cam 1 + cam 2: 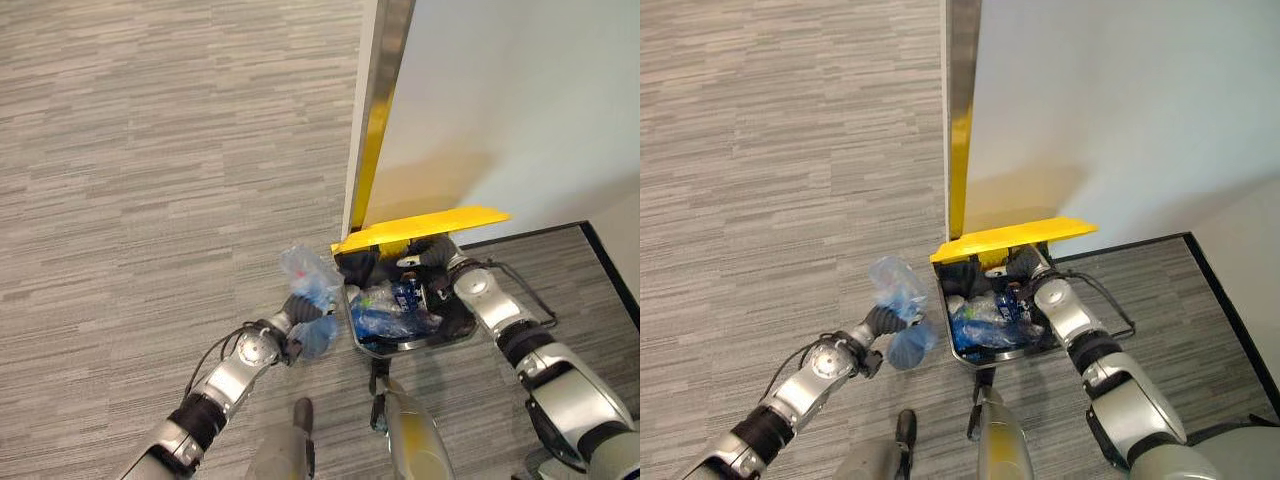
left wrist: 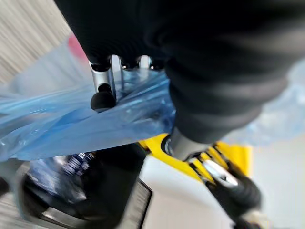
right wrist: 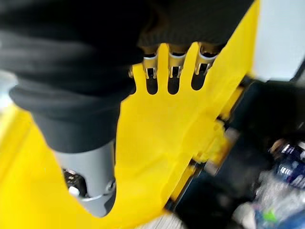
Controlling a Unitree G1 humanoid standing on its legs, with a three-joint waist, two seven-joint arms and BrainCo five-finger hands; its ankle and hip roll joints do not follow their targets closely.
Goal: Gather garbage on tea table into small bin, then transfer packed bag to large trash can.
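Left hand (image 1: 300, 308) grips the translucent blue plastic bag (image 1: 308, 272) beside the large yellow-lidded trash can (image 1: 405, 310); drop outstanding. Right hand (image 1: 432, 256) at the raised lid (image 1: 425, 227), fingers open.

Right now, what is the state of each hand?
Left hand: shut on the blue bag.
Right hand: open; fingers against the yellow lid.

My head's two eye views look steeply down from above, sharing the open bin (image 1: 410, 312) at 6 o'clock, its yellow lid (image 1: 1012, 238) and the carpet (image 1: 150, 150). My left wrist view sits very close on the blue bag (image 2: 81, 121). My right wrist view is pressed near the lid.
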